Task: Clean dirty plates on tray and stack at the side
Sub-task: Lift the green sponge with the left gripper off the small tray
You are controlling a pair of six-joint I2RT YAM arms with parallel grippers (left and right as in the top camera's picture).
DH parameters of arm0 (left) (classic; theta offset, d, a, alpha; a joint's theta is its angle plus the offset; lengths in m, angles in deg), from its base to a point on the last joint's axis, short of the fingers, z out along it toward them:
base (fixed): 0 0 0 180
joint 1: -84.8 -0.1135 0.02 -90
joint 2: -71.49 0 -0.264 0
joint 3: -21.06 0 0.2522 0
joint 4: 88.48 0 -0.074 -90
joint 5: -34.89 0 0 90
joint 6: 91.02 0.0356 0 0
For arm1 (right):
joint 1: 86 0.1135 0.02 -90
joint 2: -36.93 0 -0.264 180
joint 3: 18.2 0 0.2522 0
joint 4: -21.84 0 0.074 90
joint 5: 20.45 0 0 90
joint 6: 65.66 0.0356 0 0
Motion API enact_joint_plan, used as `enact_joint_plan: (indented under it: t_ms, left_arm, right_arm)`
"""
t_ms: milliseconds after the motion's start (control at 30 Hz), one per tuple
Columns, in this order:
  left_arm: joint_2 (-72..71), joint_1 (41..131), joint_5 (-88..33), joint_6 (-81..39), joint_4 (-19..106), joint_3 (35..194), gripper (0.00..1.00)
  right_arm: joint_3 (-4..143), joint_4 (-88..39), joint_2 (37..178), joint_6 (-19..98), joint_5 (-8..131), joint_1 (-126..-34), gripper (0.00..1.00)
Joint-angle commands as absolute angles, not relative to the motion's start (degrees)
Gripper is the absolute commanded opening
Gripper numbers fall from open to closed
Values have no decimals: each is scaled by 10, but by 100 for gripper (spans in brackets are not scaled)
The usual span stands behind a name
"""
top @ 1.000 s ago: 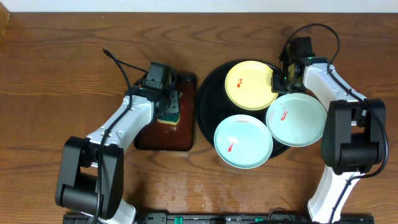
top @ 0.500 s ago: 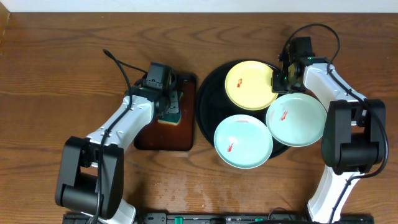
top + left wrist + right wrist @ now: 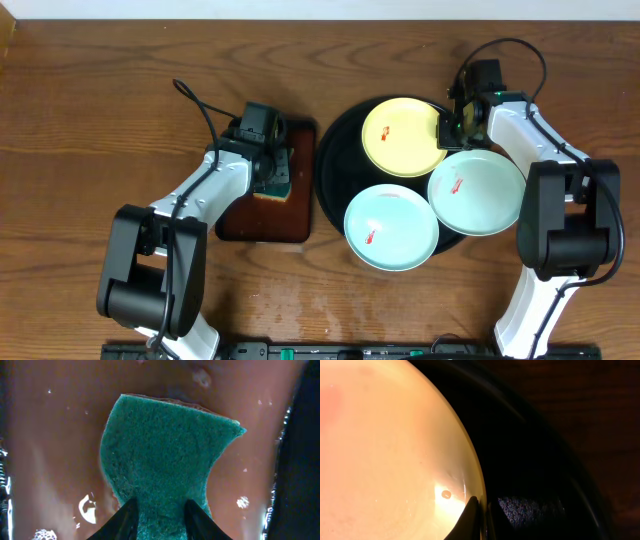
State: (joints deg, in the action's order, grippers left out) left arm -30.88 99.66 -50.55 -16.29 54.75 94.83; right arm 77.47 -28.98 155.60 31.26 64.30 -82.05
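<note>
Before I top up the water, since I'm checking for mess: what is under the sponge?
The sponge lies on the wet brown tray, under the left end effector's open fingers. Droplets show around it; whatever is directly beneath the sponge is covered.

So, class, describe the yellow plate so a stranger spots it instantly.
Find the round black tray on the wooden table. Look at its far edge for a small plate. It alone is pale yellow; its two neighbours are mint-white.

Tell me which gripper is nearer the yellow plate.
Right. The right gripper pinches the yellow plate at its right rim, on the black tray. The left gripper is off to the plate's left, over the brown tray, open over the green sponge.
</note>
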Motion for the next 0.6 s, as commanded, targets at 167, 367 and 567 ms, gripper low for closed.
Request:
enact_joint_plan:
  t_ms: [167, 367, 567]
  left_arm:
    - [-326, 998, -508, -161, 546, 943, 41]
    - [-339, 998, -508, -161, 546, 943, 41]
    - [-352, 998, -508, -161, 546, 943, 15]
  right_arm:
    - [772, -294, 1559, 303, 652, -818, 4]
    - [772, -294, 1559, 303, 652, -818, 4]
    - [772, -294, 1559, 303, 652, -818, 4]
